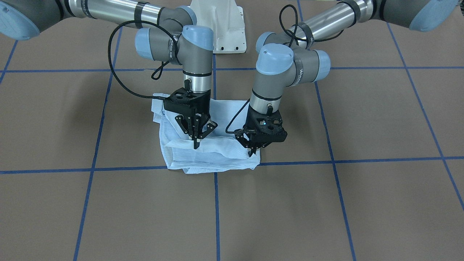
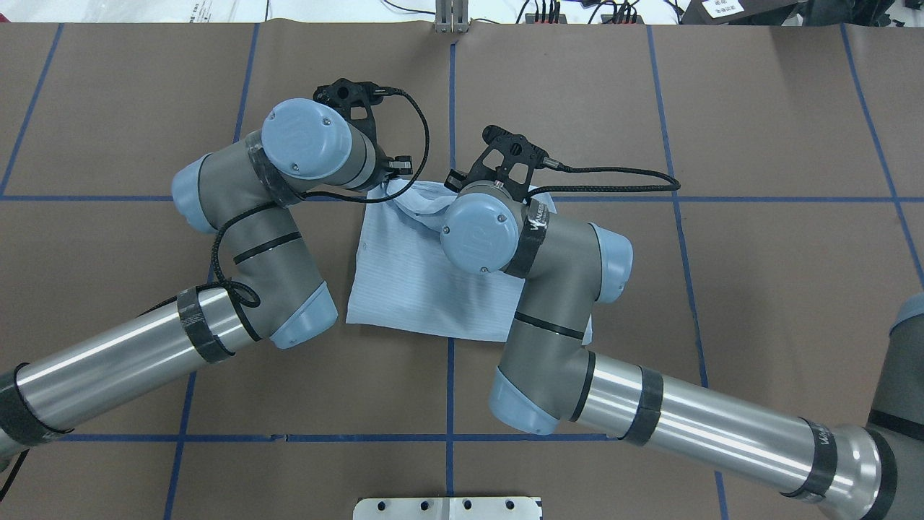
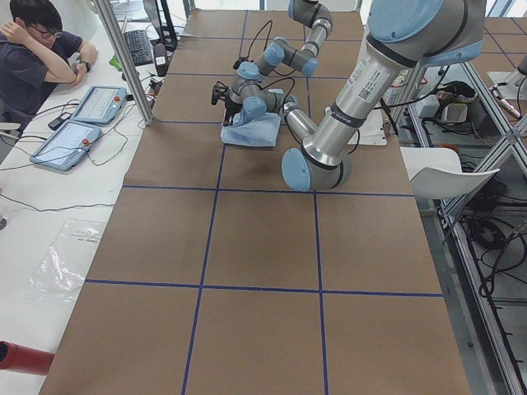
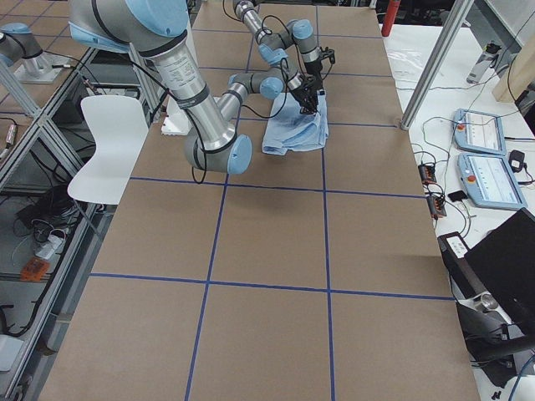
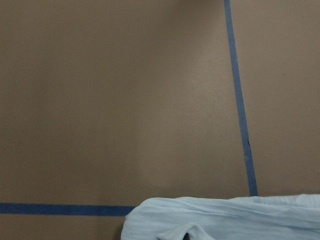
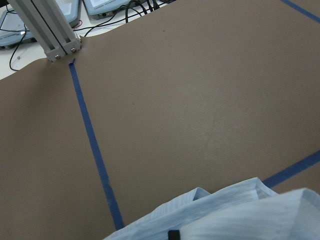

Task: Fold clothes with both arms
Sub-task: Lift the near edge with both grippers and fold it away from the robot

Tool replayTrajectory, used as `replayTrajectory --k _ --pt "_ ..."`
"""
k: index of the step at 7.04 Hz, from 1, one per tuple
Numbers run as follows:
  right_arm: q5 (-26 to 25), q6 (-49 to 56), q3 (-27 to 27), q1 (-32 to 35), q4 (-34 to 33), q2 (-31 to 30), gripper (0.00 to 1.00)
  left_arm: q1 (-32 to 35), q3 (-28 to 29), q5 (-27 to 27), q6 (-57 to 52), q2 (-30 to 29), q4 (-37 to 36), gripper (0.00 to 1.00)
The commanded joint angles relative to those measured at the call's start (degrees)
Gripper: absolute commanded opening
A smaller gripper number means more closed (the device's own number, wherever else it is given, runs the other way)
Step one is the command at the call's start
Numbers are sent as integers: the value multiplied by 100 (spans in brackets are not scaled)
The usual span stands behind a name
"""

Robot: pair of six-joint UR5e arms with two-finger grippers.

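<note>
Brown table [image 1: 326, 203] gridded with blue tape [image 1: 216, 210]. A person [image 3: 37, 62] sits at desks beside it. The folded shirt [image 1: 217, 154] lies mid-table. In the front view, the left gripper [image 1: 251, 153] pinches its 4 o'clock corner and the right gripper [image 1: 196, 144] pinches its middle. Overhead, wrists hide the fingertips.

One light-blue shirt [image 1: 217, 154] on one brown surface [image 1: 362, 203]. Two arms, a left arm [image 1: 270, 81] and a right arm [image 1: 195, 54], bearing two grippers: the left gripper [image 1: 251, 152] and the right gripper [image 1: 197, 144], two fingers [image 1: 196, 139] each. One white pedestal base [image 1: 224, 25]. Off the surface: one person [image 3: 33, 70], two tablets [image 3: 97, 104] [image 3: 64, 144], one white chair [image 4: 109, 138].
</note>
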State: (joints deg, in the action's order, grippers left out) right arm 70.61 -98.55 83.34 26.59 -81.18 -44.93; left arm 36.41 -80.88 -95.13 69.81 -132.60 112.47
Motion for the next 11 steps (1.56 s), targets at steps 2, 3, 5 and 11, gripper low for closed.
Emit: replayTrajectory --k 2,3,5,11 --pt "94 64 -406 66 217 90 0 7 512 56 -107 -90 389 0" --pt "94 73 -406 66 217 90 0 7 512 65 -108 -90 389 0" --pt "94 343 -371 74 225 116 99 7 416 65 -325 14 450 99" --pt "1464 1918 1413 698 216 -1035 100 -327 609 213 -635 -235 3 100"
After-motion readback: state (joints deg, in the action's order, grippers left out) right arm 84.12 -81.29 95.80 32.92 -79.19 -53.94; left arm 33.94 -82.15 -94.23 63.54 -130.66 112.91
